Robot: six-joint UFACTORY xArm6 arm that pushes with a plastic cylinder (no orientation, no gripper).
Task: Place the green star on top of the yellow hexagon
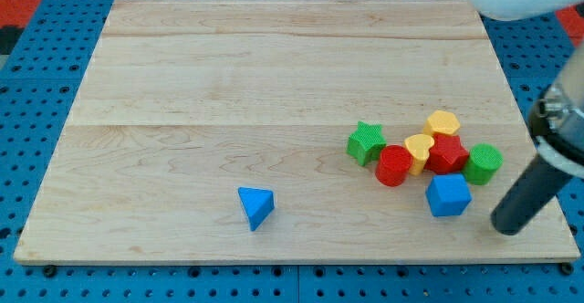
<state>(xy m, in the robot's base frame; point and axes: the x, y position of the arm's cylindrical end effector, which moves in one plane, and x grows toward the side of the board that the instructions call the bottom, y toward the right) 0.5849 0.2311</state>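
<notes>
Pale wooden planks form the counter [228, 84], where the green star-shaped block [366, 142] lies at the left edge of a cluster, with the yellow hexagon block [443, 122] slightly farther and to its right. Between them sit a red cylinder [394, 165], a yellow heart block [419, 150] and a red star-like block [447, 152]. No hand is fitted; my tip [507, 227] rests near the right edge, apart from the blue cube [448, 195]. The star is probably best approached from its left and pushed along the cluster's far side.
</notes>
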